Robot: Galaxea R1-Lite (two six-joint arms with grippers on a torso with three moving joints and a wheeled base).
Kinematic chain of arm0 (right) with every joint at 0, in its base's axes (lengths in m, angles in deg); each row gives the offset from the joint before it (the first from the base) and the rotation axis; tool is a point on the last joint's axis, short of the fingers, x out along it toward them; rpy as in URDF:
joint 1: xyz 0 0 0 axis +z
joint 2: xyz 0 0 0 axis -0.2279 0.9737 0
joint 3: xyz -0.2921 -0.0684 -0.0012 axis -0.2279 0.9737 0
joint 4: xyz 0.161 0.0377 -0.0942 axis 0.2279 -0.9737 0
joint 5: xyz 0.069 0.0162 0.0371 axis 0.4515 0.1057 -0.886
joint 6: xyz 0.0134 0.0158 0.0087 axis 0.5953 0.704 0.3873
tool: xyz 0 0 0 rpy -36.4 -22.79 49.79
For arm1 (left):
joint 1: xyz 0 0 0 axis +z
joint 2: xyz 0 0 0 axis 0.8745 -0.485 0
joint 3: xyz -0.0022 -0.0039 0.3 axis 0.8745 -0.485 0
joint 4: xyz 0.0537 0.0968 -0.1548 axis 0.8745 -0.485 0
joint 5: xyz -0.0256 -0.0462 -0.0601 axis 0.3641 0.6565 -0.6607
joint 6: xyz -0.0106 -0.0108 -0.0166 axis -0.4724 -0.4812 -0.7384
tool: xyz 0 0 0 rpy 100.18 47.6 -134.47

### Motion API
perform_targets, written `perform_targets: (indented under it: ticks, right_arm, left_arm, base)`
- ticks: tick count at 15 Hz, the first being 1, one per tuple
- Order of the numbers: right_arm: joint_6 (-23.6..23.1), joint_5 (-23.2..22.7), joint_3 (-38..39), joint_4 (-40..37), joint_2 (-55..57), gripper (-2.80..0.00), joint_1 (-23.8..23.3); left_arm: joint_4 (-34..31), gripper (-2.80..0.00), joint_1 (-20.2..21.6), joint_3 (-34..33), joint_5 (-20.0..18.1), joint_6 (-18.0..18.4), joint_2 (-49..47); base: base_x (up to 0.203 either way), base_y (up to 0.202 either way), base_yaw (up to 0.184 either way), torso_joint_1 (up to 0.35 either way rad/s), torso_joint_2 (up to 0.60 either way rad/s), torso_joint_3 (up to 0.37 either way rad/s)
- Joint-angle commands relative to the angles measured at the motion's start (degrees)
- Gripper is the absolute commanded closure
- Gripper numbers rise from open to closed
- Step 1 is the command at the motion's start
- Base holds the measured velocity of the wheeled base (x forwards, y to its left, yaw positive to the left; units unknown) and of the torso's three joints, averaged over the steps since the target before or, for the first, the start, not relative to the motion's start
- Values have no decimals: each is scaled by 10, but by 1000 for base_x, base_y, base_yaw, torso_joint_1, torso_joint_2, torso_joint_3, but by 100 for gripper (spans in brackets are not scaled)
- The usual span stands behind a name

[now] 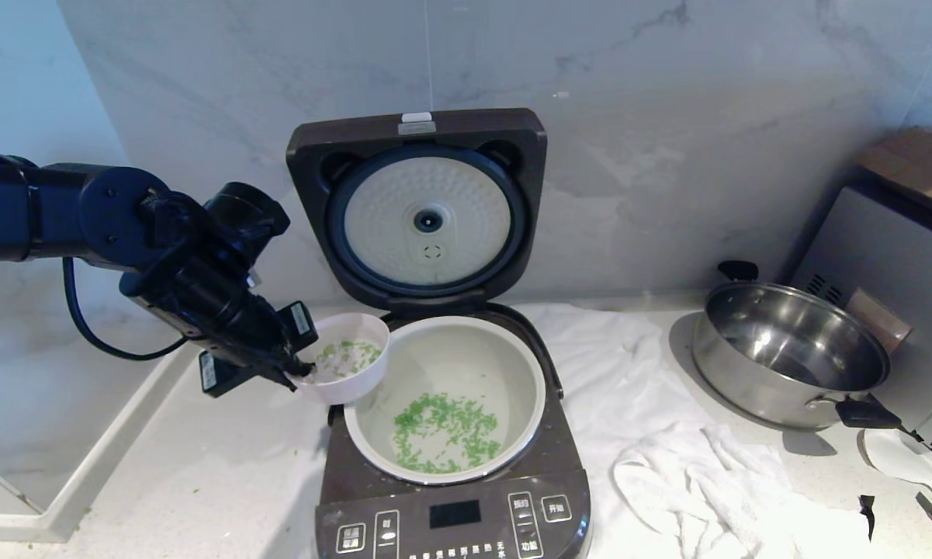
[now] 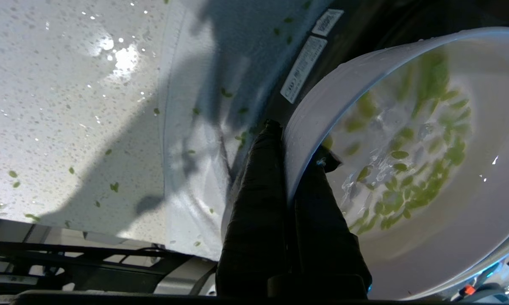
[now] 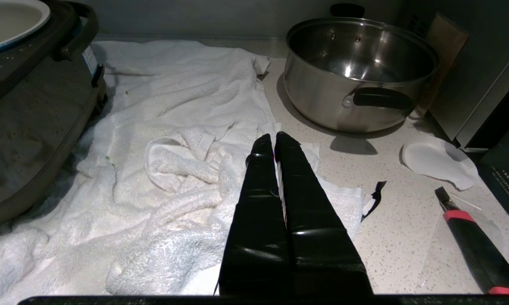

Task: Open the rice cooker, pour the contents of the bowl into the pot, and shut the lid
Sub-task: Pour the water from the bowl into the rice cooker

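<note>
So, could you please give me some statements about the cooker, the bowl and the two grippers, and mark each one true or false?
1. The lid of the rice cooker stands open. True.
2. The left gripper grips the bowl by its rim. True.
3. The pot holds no green bits. False: many lie in its bottom.
4. The bowl is completely emptied. False: green bits remain inside.
5. The right gripper holds the steel pan. False: it is shut on nothing, above the white towel.

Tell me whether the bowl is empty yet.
Not empty: green bits still cling inside the bowl, held tilted at the pot's rim by the left end effector.
</note>
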State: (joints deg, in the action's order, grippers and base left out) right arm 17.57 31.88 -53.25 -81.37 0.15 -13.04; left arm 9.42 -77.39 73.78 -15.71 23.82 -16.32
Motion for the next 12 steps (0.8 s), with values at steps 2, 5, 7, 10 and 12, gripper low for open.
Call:
perform_targets:
  ticks: [2, 5, 7, 10, 12]
  right_arm:
    - [0, 0, 0, 0, 1, 0, 0]
    - [0, 0, 0, 0, 1, 0, 0]
    - [0, 0, 0, 0, 1, 0, 0]
    - [0, 0, 0, 0, 1, 0, 0]
    - [0, 0, 0, 0, 1, 0, 0]
  left_arm:
    - [-2, 0, -28, -6, 3, -11, 22]
    - [-1, 0, -58, 5, 19, -24, 29]
    - [-1, 0, -82, 9, 39, -34, 27]
    - [-1, 0, -112, 14, 44, -50, 22]
    - [-1, 0, -129, 14, 44, -59, 12]
  base:
    - [0, 0, 0, 0, 0, 0]
    - [0, 0, 0, 0, 0, 0]
    - [0, 0, 0, 0, 0, 0]
    - [0, 0, 0, 0, 0, 0]
    - [0, 0, 0, 0, 0, 0]
